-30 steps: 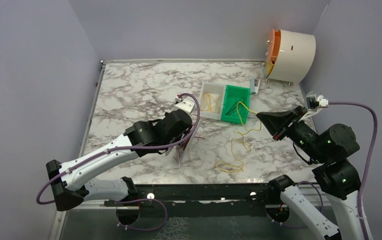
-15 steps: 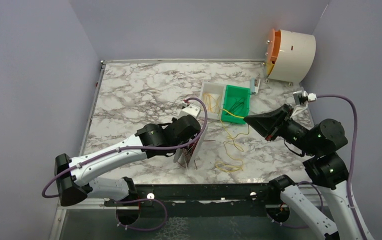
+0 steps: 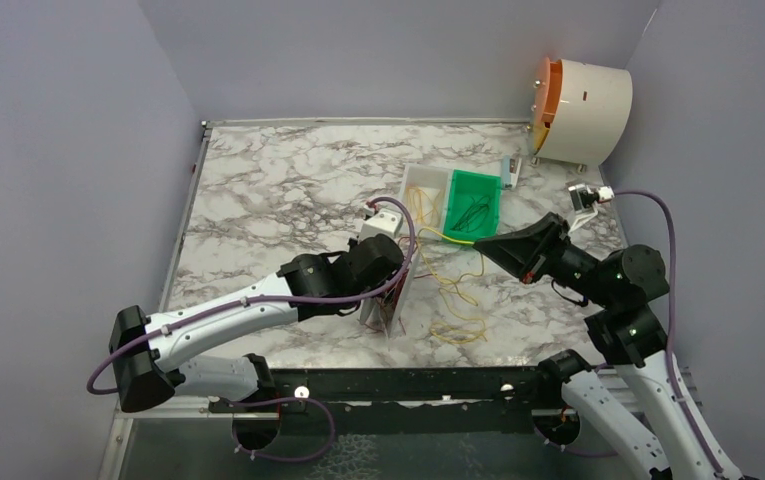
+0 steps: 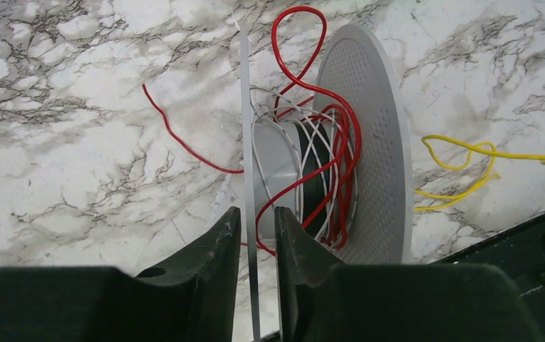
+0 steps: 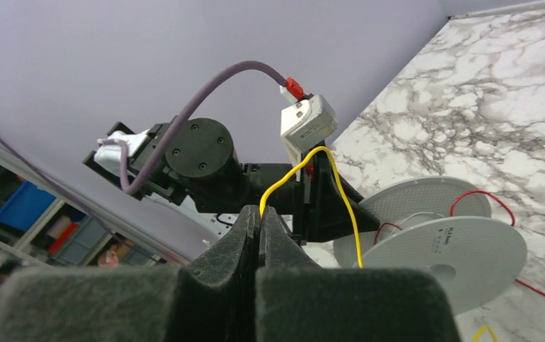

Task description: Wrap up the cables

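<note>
The left tool [image 4: 255,242] is slightly open around a spool [image 4: 358,142] flange; red and white cables [image 4: 326,164] are wound. The right tool [image 5: 258,224], at the spool's 3 o'clock, clamps a yellow cable [image 3: 453,290], mostly loose on the surface [image 3: 278,180]. Wrapping seems partly done.

Two bins, one white [image 3: 420,199] and one green [image 3: 473,206]; one spool [image 4: 340,149]; one drum [image 3: 583,112].

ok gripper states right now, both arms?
Left gripper: slightly open around the thin near flange of the spool.
Right gripper: closed, pinching a yellow cable.
</note>
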